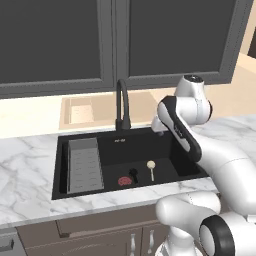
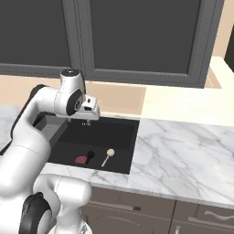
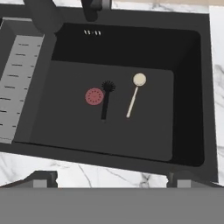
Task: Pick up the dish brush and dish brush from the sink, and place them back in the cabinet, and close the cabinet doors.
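At the near edge of the marble counter [image 2: 183,151], above the front rim of the sink [image 3: 192,87]: gripper [image 3: 112,183] hanging with jaws spread wide, nothing between them, fingertips [image 3: 43,179] dark and set far apart in the hand view. Over the basin's back rim in the right base view, the same gripper [image 2: 85,122], pointing down, well above the basin floor.

On the black sink floor, just beyond: black dish brush [image 3: 106,98] lying flat, bristly round head toward the faucet, handle toward the front rim, head just beside the red drain disc [image 3: 94,96]. To the right of it, near but apart: cream dish brush [image 3: 134,94], also flat, round head toward the back, thin handle slanting forward. Same pair in the left base view, black dish brush [image 1: 133,174] next to the drain, cream dish brush [image 1: 151,168] to its right; likewise in the right base view, black [image 2: 90,156] and cream [image 2: 108,156].

Along the left side of the basin: grey ribbed rack insert [image 1: 84,165].

At the back rim: black arched faucet [image 1: 122,107], upright.

Farther back and higher, on the wall: dark-panelled wall cabinets [image 1: 55,45], fronts shut.
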You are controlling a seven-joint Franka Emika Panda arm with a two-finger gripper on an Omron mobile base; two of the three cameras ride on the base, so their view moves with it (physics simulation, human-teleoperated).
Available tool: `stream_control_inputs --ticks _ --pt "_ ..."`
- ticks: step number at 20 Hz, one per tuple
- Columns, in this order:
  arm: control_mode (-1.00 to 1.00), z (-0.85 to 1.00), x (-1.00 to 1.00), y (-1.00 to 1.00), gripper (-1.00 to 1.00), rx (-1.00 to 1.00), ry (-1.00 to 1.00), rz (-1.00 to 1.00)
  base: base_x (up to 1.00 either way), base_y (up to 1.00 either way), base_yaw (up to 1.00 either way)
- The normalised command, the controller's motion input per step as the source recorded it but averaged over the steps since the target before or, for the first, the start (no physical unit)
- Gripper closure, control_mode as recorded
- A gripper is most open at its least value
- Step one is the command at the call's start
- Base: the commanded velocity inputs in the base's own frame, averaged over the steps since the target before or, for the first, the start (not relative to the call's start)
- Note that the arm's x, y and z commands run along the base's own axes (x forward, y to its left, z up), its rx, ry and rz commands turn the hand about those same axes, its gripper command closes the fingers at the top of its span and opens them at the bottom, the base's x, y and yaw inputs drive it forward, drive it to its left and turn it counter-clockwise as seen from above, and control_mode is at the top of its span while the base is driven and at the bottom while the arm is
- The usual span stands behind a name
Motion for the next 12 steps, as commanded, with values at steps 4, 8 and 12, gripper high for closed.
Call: stream_control_inputs --ticks 4,8,12 --pt "-1.0 -0.22 0.1 -0.09 -1.0 0.0 0.0 0.0 0.0 0.0 0.0" --pt "-1.0 -0.18 0.12 -0.1 -1.0 0.0 0.0 0.0 0.0 0.0 0.0" --pt "-1.0 -0.2 0.15 -0.17 -1.0 0.0 0.0 0.0 0.0 0.0 0.0"
